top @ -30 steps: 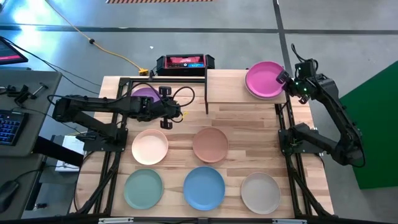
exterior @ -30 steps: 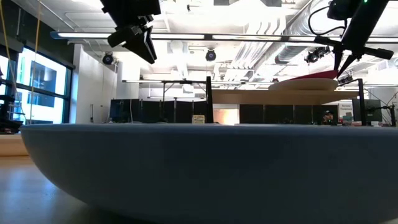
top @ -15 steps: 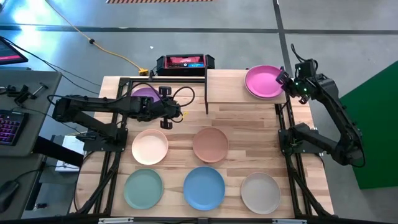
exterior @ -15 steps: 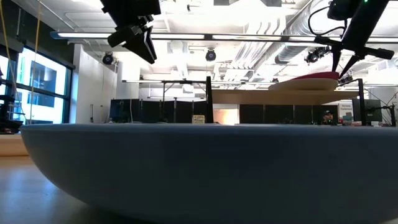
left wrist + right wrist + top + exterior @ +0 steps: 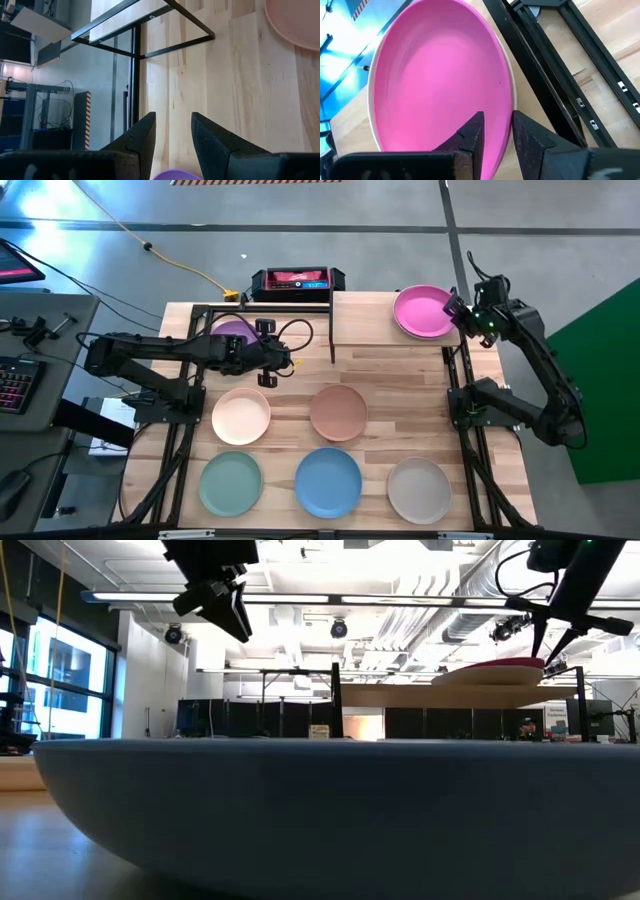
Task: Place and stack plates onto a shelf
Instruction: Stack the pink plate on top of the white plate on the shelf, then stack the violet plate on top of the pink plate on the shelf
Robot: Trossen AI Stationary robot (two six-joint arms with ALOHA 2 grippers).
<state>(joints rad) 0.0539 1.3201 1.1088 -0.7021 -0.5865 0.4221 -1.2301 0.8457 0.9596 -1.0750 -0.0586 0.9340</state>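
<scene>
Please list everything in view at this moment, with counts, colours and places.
Plates on table: six; purple, peach, terracotta, mint green, blue, beige.
Plates on shelf: two; magenta pink stacked on beige.
Shelf: one, light wood with black legs, far side of the table.
Device: one, black and red, beyond the table's far edge.
Cable: one, yellow, on the floor.
Left gripper: open, above the purple plate.
Right gripper: open, at the pink plate's rim.

The right gripper (image 5: pixel 458 310) is hovering with fingers slightly parted (raised at the far right); the left gripper (image 5: pixel 268 361) is waiting open.
</scene>
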